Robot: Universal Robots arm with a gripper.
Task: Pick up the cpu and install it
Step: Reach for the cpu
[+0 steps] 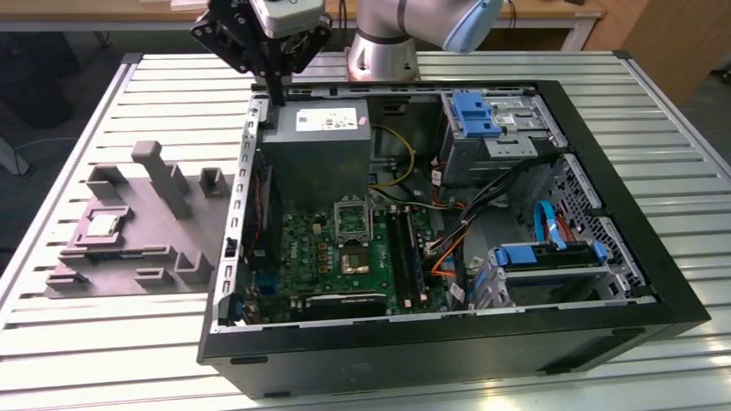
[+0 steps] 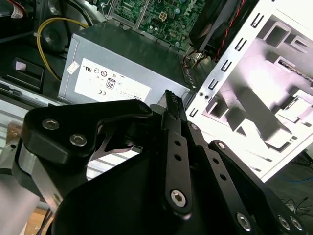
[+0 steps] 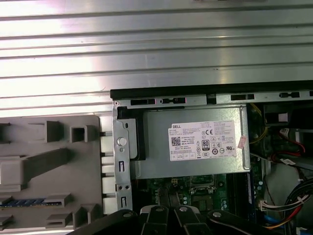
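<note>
Tabletop carries case. Fixture tray lies beside it, on the exterior view's left. The cpu rests on the tray.

The black gripper stands in the foreground, its fingers pressed together at the middle of the frame, before the grey power supply; the green circuit board lies behind that.

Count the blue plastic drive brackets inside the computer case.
2. The far blue bracket tops the drive cage by the arm's base; the near blue bracket sits at the exterior view's right. Others may be hidden.
</note>
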